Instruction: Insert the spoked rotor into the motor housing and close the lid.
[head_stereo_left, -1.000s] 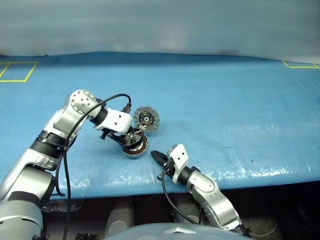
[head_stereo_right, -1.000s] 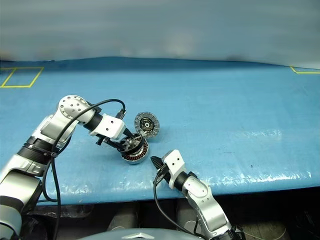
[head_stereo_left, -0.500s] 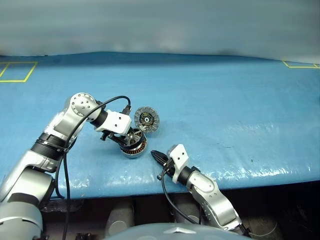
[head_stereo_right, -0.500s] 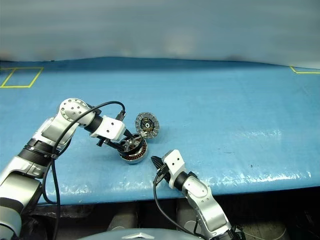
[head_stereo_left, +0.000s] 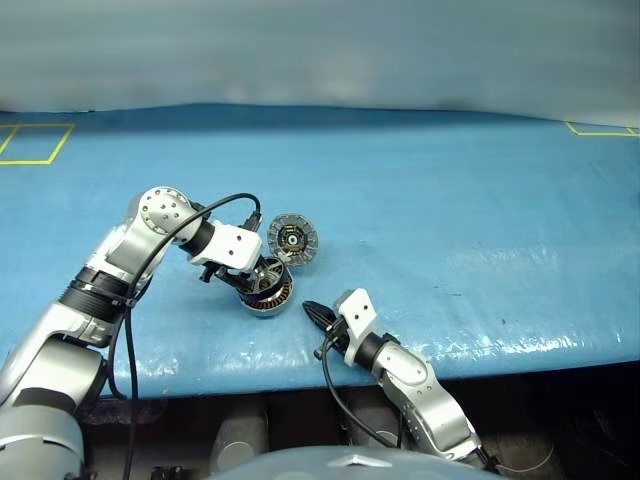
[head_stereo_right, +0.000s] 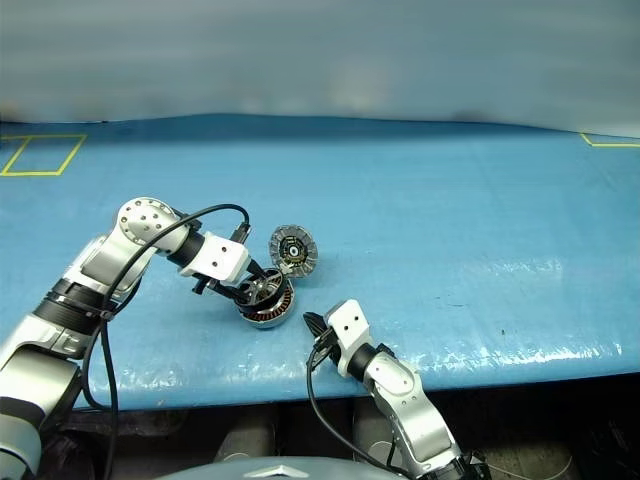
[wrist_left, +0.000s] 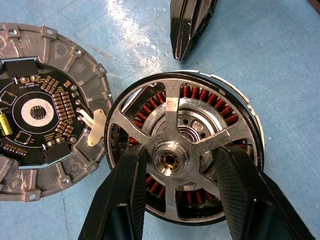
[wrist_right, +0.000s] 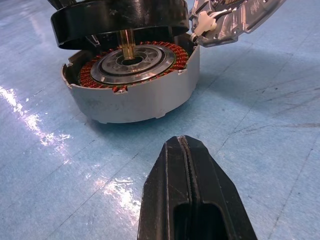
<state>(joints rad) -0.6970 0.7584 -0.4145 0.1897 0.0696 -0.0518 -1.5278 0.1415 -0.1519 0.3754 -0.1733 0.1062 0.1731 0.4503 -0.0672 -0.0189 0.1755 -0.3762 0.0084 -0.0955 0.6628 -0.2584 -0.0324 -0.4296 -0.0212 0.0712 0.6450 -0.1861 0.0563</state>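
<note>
The left gripper, clamped on the rotor, holds it tilted and only partly seated in the housing, the lid waits just beside, not yet fitted, and the right gripper idles near, shut and empty.

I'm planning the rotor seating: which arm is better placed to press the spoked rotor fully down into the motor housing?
Left, probably. The left gripper already straddles the spoked rotor, which sits tilted above the motor housing. The right gripper is shut, resting apart on the table.
</note>
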